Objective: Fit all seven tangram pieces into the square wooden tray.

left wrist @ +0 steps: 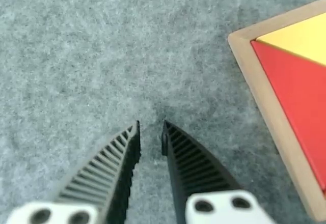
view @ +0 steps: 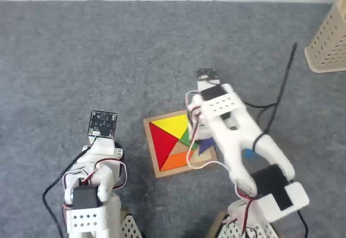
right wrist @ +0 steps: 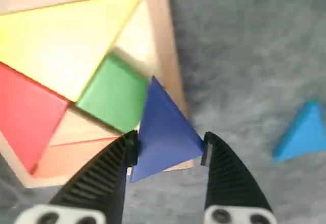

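Placement needs alignment: right gripper (right wrist: 168,145) clamps the dark blue triangle (right wrist: 162,132) above the tray (right wrist: 172,61) rim beside the green piece (right wrist: 114,94). Its edges should be squared to the vacant pocket (right wrist: 136,39) before lowering and release.

The right gripper (right wrist: 169,143) clamps a dark blue triangle (right wrist: 163,130) between its black fingers (right wrist: 97,183). Just past the fingertips, the wooden tray (right wrist: 165,51) holds a green square (right wrist: 114,94), yellow triangle (right wrist: 61,40), red triangle (right wrist: 25,112) and orange piece (right wrist: 66,158). A light blue triangle (right wrist: 303,132) lies on the grey mat (right wrist: 244,40), well outside one finger.
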